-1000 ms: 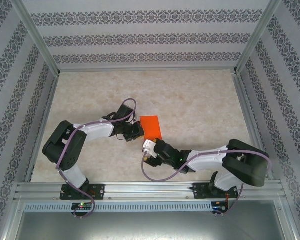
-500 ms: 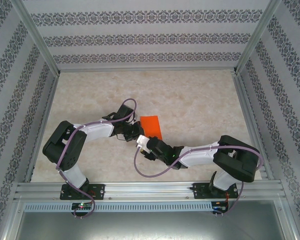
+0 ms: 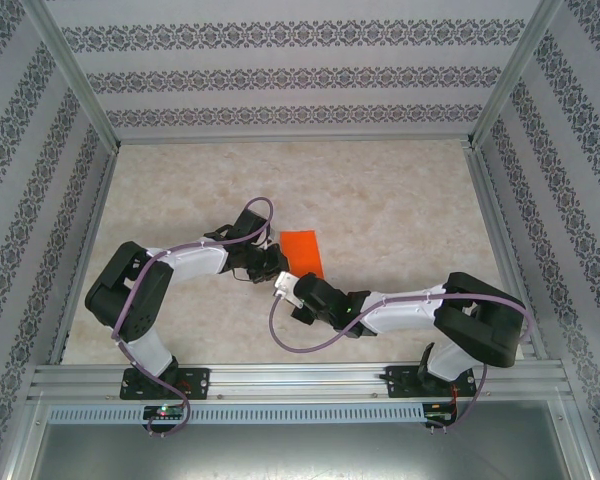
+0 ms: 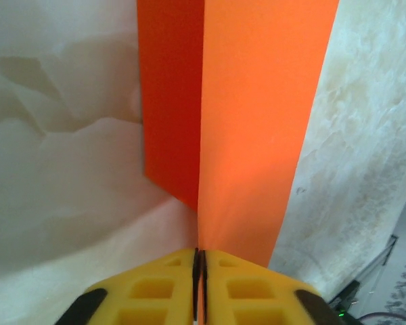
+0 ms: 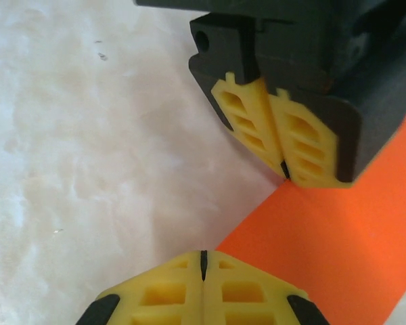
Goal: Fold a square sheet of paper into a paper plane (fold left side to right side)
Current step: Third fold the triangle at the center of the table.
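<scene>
The square sheet of paper (image 3: 304, 253) is bright orange and lies on the marble table, narrower than square in outline. In the left wrist view one layer of the paper (image 4: 257, 115) rises as a flap along a sharp line, over a darker shaded layer. My left gripper (image 4: 199, 261) is shut on the paper's near edge at that line. It grips the left edge, seen from above (image 3: 277, 262). My right gripper (image 5: 203, 261) is shut with nothing in it, its tips low beside the paper's (image 5: 338, 250) corner. The left gripper (image 5: 286, 172) shows just beyond it.
Both arms reach toward the middle of the table, their wrists close together at the paper's near-left side. Aluminium frame rails (image 3: 90, 230) border the table left and right, and patterned walls stand behind. Purple cables (image 3: 310, 350) loop from both arms.
My right gripper has slid left and forward, ending closer to the paper's near-left corner and the left gripper. The left gripper and the paper have stayed put.
</scene>
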